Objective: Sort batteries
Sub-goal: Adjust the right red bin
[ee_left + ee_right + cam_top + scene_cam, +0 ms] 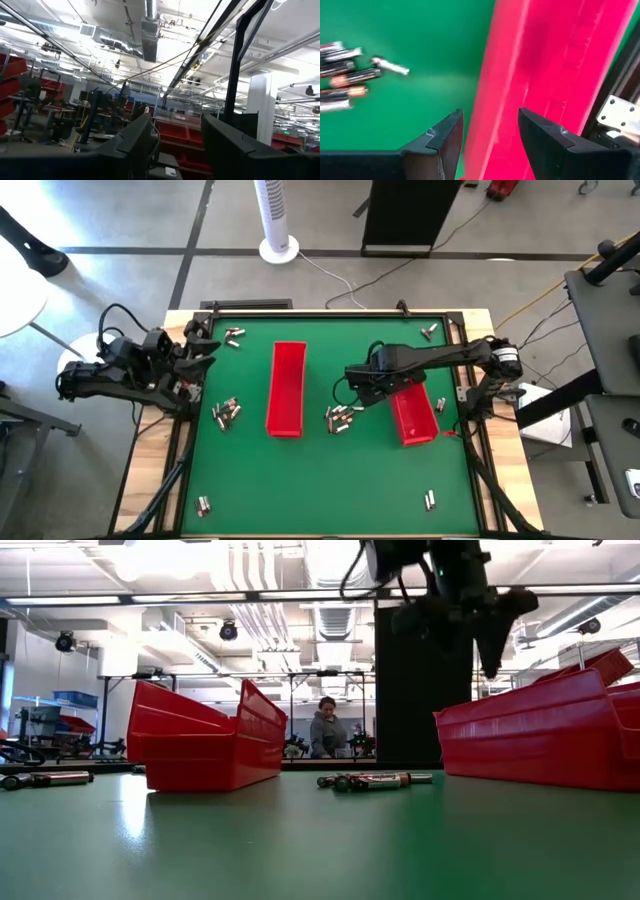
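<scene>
Green matting covers the desk [320,480], which stands in a wide workshop hall where a person [326,730] is visible far behind. Two long red trays lie on it: the left tray [286,388] near the middle and the right tray [413,415] beside it. The batteries [342,416] lie in small clusters, one between the trays, another left of the left tray, and a few strays near the corners.

The right gripper [366,387] hangs above the desk at the inner edge of the right tray, its fingers [547,135] parted by a moderate gap with nothing between them. The left gripper [205,358] waits at the desk's left edge, aimed out into the room, fingers apart and empty.

Judging by this, the step in hand is repositioning the right tray. It would go best by lining the fingers up astride the tray wall before descending to grip it.

Both trays look empty, and battery types are too small to tell apart.
</scene>
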Tool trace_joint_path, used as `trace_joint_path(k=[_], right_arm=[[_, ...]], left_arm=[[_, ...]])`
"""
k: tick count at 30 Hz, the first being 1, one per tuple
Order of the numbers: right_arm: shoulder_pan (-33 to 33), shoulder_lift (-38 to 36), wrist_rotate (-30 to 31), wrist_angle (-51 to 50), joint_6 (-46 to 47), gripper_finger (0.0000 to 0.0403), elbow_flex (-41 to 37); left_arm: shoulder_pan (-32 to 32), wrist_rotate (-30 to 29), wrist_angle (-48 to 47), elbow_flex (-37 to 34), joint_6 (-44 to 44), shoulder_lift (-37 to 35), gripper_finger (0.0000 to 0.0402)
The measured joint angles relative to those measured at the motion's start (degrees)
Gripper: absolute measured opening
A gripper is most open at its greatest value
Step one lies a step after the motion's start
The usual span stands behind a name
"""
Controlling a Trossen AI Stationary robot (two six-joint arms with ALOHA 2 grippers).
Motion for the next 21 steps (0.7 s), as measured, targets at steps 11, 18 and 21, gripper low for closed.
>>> trace_joint_path(k=[11,18,21], right_arm=[[-5.2,0.0,-5.9,14.2,-2.0,0.0170,-9.3],[-5.9,0.0,-7.5,20.5,0.9,0.0111,-11.4],[-6.3,0.0,-7.6,20.3,1.3,0.0077,-11.2]], left_arm=[[0.0,-0.9,0.0,-0.1,-1.6,0.9,0.0155],[0.0,-0.9,0.1,-0.1,-1.6,0.1,0.0155],[0.0,-0.9,0.1,-0.1,-1.6,0.1,0.0155]])
